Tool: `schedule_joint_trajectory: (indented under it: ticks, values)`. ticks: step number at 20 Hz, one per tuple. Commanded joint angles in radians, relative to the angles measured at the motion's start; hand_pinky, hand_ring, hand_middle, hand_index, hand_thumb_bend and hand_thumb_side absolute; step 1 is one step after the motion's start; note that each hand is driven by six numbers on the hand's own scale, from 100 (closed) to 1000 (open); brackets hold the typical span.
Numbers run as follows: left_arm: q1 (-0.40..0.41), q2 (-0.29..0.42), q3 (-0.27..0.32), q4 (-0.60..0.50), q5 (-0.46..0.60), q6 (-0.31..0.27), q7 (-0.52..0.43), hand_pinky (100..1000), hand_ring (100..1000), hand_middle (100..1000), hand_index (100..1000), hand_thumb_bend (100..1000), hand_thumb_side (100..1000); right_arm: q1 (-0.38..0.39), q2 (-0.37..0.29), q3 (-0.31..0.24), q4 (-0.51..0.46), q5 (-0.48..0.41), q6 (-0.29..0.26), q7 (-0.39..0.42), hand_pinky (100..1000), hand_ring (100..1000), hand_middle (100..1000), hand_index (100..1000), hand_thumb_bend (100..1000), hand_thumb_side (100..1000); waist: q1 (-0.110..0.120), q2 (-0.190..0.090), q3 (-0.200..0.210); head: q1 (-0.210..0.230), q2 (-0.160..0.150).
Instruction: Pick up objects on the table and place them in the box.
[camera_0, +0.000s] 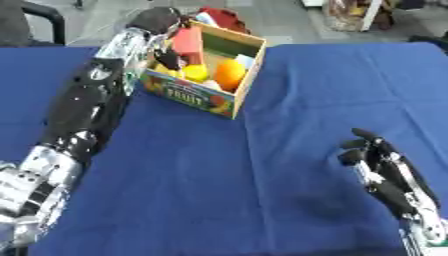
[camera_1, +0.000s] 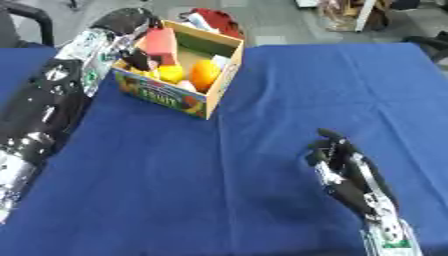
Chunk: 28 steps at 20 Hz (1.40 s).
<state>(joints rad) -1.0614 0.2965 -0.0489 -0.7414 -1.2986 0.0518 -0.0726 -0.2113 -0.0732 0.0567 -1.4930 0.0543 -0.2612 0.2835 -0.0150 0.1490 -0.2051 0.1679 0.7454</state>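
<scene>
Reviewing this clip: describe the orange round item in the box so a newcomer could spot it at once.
Start at the blue table, then find the small wooden box with fruit print standing near its far left edge. Inside, toward the box's right side, sits the orange ball-shaped fruit. It is larger and deeper in colour than the yellow piece on its left, and rounder than the red block behind.

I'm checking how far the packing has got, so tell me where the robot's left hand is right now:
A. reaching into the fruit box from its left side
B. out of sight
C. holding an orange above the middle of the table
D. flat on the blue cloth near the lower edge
A: the left hand reaches over the left wall of the box, its fingers holding the red block above the other items.
</scene>
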Motion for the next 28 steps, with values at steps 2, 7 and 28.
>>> schedule_joint_trajectory:
  ticks: [2,7,28]
  values:
    - [-0.029,0.007,0.020,0.014,-0.008,0.044,0.060,798,736,838,963,344,371,-0.013,-0.001,0.001,-0.016,-0.007,-0.001,0.003,645,635,661,894,100,390,-0.015,-0.001,0.001,0.003,-0.015]
    - [-0.023,0.026,0.024,-0.001,0.034,0.068,0.095,810,755,887,995,366,604,-0.013,-0.003,-0.001,-0.016,-0.007,-0.001,0.002,646,635,661,894,100,390,-0.015,-0.003,0.009,0.001,-0.017]
    - [0.528,0.303,0.042,-0.949,1.090,-0.017,0.276,742,637,669,825,100,493,-0.021,-0.014,-0.026,-0.039,-0.015,0.000,-0.021,646,635,662,902,100,415,-0.009,-0.005,0.084,-0.024,-0.001]
